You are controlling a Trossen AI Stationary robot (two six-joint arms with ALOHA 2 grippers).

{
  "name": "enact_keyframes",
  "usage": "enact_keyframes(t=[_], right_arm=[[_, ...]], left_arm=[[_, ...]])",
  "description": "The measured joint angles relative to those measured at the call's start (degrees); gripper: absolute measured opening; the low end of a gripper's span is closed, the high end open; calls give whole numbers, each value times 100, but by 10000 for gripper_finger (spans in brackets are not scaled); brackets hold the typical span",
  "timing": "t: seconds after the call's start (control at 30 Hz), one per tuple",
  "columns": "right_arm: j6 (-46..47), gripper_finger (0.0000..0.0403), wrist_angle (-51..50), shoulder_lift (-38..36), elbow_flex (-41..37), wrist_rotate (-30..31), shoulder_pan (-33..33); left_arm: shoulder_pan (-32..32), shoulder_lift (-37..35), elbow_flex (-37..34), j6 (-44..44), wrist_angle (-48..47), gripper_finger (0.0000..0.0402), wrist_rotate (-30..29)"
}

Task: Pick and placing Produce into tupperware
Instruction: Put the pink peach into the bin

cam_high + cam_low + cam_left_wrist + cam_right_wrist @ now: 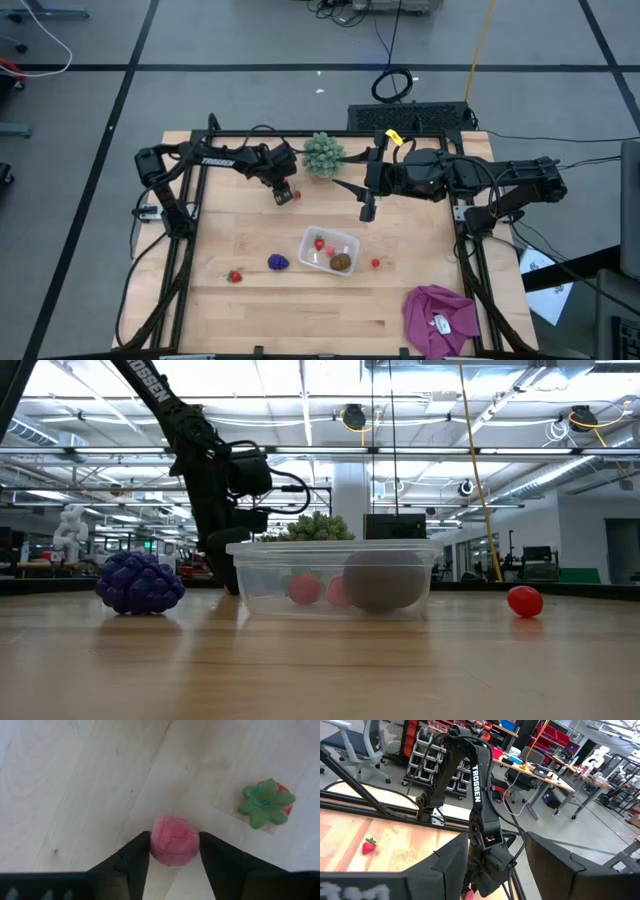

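My left gripper (283, 195) (175, 839) is near the table's far side, pointing down, with a pink-red round strawberry piece (174, 847) between its fingers. Beside it a second strawberry (265, 802) sits leaf end up on the wood. The clear tupperware (330, 250) (335, 575) stands mid-table and holds a strawberry (320, 243) and the brown kiwi (342, 262) (385, 582). The purple grape cluster (278, 262) (140, 582), another strawberry (235, 276) and a red piece (376, 263) (524, 600) lie on the table. My right gripper (368, 208) (495, 865) hangs open above the table beyond the tupperware. My left gripper pinches the pink-red strawberry piece by its two opposite sides (155, 845), one finger (135, 855) on each side. The fingers come from above, pointing down. The piece rests on the wood and is not lifted off it.
A large green spiky ball (323, 155) sits at the table's far edge between the two arms. A magenta cloth (440, 318) lies at the near right corner. Bare wood (240, 320) runs along the near side, in front of the tupperware.
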Motion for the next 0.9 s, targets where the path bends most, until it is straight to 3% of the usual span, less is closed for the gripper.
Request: enact_keyframes(t=[0.3, 0.63, 0.9], right_arm=[[0, 189, 4, 0, 0, 0, 0], [0, 189, 4, 0, 0, 1, 0], [0, 189, 0, 0, 0, 2, 0]], left_arm=[[-49, -200, -19, -15, -6, 131, -41], [-117, -735, -28, -85, -270, 129, -80], [-530, -1097, -16, -357, -925, 129, -56]])
